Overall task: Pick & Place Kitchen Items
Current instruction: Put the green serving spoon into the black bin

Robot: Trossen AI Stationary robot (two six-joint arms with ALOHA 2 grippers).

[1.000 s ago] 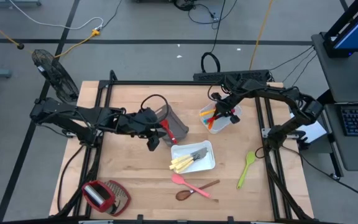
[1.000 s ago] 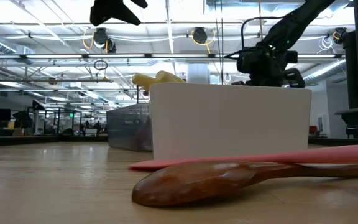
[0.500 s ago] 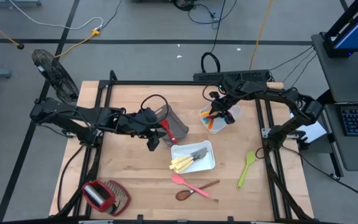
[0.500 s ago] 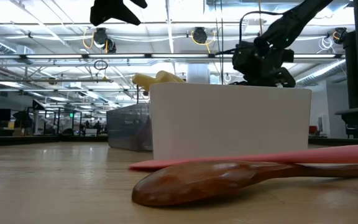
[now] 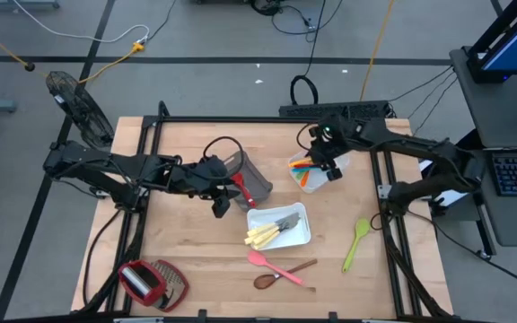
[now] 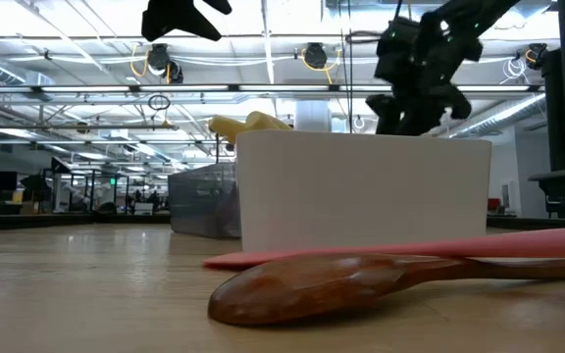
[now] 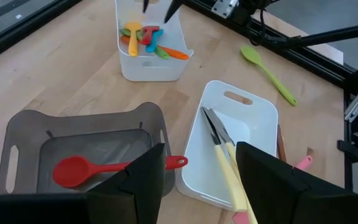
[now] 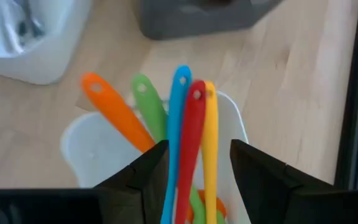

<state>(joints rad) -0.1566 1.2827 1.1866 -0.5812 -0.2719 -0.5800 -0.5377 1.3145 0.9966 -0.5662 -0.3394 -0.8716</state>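
My right gripper (image 8: 197, 149) is open and hovers above the far white container (image 8: 238, 118). Blue (image 8: 179, 106), red (image 8: 191, 130), yellow (image 8: 211, 130), green (image 8: 148, 102) and orange (image 8: 107, 102) utensils lean in it with their handles up. My left gripper (image 7: 201, 149) is open. It hangs over the gap between the grey bin (image 7: 23, 124), where a red spoon (image 7: 92, 169) lies, and the white tray (image 7: 253, 112) with pale-handled knives (image 7: 225, 162). A green spoon (image 5: 357, 240), a pink spatula (image 5: 275, 266) and a wooden spoon (image 5: 281, 274) lie on the table.
A red-and-wire-mesh gadget (image 5: 151, 283) sits at the near left corner. Black frame rails (image 5: 393, 233) run along the table's sides. Bare wood lies between the white tray (image 5: 305, 235) and the green spoon.
My right gripper has opened and risen above the far white container, drifting slightly toward the far edge. The utensils stay leaning in the container. My left arm has kept still.
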